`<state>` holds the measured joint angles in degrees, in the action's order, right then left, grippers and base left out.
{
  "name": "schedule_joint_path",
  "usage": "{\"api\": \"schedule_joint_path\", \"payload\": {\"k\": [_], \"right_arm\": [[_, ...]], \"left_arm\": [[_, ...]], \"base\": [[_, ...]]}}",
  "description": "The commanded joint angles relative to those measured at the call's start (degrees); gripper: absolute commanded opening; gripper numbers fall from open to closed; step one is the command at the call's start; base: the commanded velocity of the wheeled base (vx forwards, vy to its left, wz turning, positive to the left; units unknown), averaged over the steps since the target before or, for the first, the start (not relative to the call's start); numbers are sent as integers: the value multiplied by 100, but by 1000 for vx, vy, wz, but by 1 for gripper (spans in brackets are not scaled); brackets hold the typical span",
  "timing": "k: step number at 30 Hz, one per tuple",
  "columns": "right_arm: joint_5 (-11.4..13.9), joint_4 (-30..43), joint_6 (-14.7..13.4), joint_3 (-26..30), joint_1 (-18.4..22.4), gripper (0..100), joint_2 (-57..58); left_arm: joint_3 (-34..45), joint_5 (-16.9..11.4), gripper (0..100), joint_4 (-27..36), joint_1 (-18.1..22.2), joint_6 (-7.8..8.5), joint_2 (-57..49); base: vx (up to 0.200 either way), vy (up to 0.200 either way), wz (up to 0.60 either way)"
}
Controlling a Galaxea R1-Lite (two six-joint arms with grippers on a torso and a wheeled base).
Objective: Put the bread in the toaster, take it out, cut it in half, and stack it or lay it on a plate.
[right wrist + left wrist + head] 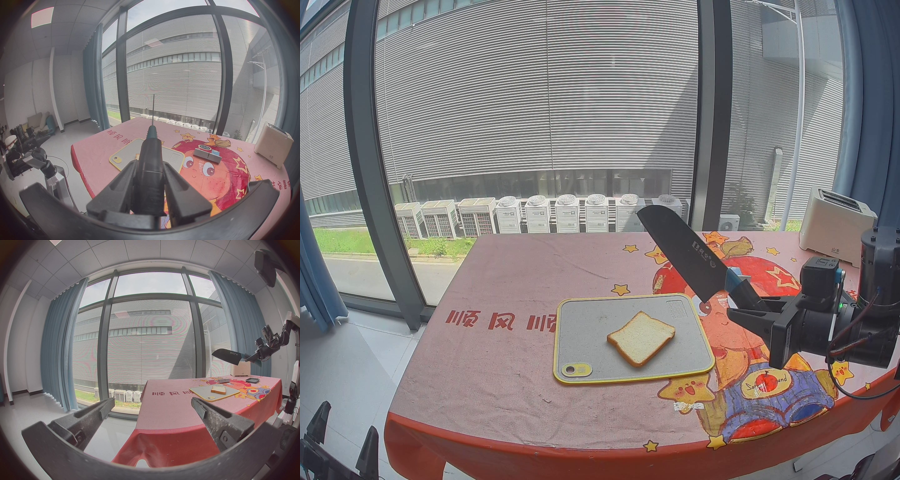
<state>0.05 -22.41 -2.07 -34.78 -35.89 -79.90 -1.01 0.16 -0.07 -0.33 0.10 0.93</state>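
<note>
The left gripper (152, 404) hung low off the near left corner of the desk (506, 375), fingers spread wide and empty, well apart from the work. It could give no hold-down from there.

The cutting board (594, 337) lay flat at mid-desk. The bread (641, 337), a single slice, lay flat on the board's right half, turned cornerwise to the board edges. Nothing restrained it.

The knife (681, 250) was held above the board's far right corner, blade raised and slanting up toward the far left. The right gripper (747, 305) had its fingers clamped on the handle.

The toaster (836, 225) stood at the far right.

Probable faults at the cutting step:
- Unequal halves, caused by a descent off the slice's centre line.
- Slice or board sliding on the cloth, caused by sideways blade drag.
- Crushed bread, caused by straight downward pressure.
- Blade twist, caused by cutting load on a handle-only grip.
</note>
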Motion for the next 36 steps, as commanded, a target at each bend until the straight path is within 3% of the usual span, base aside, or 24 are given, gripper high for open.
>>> {"api": "schedule_joint_path", "payload": {"k": [1,14,36], "right_arm": [[4,-1,14,15,-15,0,-8],[-14,-1,5,164,-313,0,-237],[-102,-18,14,288,-357,0,-158]], "left_arm": [[101,2,100,-1,-2,-1,-93],[101,2,100,-1,-2,-1,-93],[101,2,100,-19,7,25,-93]], "base": [[0,0,0],[0,0,0],[0,0,0]]}}
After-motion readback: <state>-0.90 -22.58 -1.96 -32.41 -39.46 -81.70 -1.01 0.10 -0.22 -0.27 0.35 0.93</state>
